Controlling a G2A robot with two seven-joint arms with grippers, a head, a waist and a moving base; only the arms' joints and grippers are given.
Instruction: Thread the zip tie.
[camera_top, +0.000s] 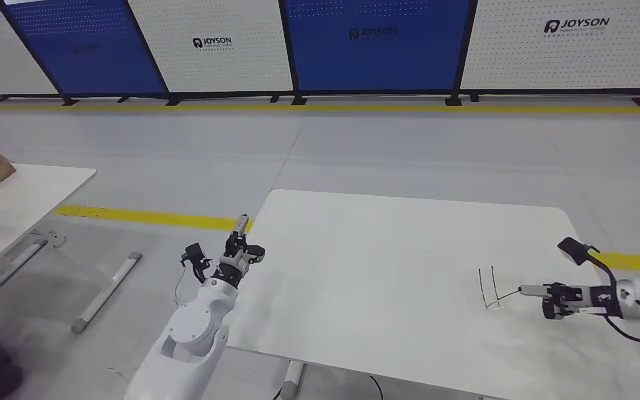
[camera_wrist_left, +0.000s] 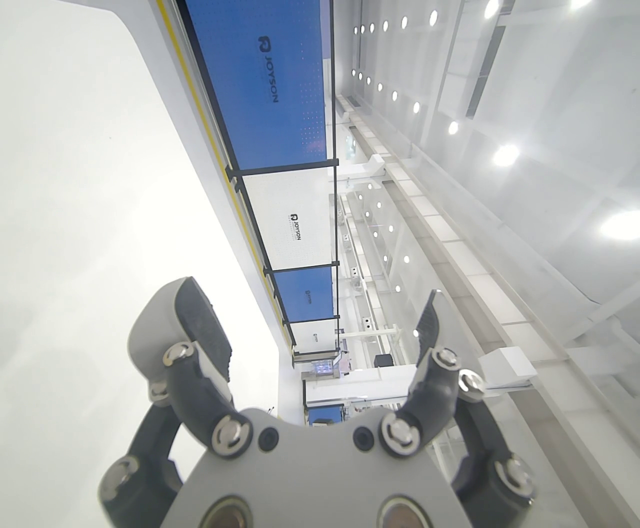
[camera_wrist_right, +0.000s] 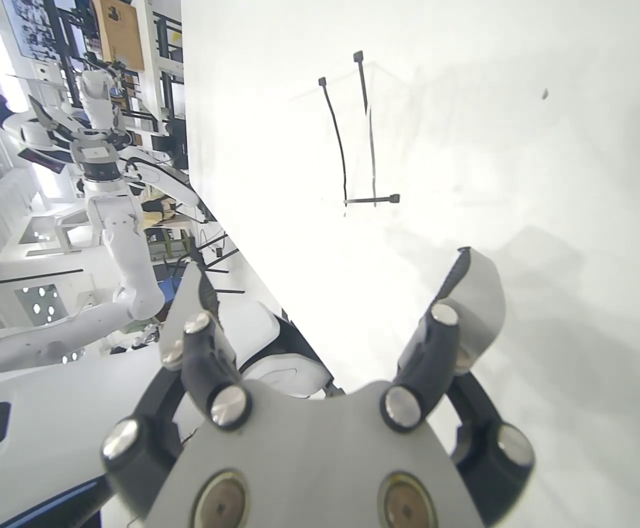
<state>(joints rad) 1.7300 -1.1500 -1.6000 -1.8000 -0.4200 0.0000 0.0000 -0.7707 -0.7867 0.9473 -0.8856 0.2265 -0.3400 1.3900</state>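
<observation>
Three thin black zip ties (camera_top: 489, 287) lie together on the white table (camera_top: 400, 280) near its right side. In the right wrist view two long zip ties (camera_wrist_right: 336, 135) run side by side and a short one (camera_wrist_right: 372, 200) lies across their ends. My right gripper (camera_wrist_right: 330, 272) is open and empty, a short way from the ties; in the top view it (camera_top: 524, 291) sits just right of them. My left gripper (camera_wrist_left: 320, 310) is open and empty beside the table's left edge, where the top view shows it (camera_top: 241, 225) pointing away from the ties.
Another white table (camera_top: 30, 195) stands at the far left. A grey bar (camera_top: 105, 292) lies on the floor to the left of the left arm. Blue and white panels (camera_top: 380, 40) line the back of the room behind a yellow floor line.
</observation>
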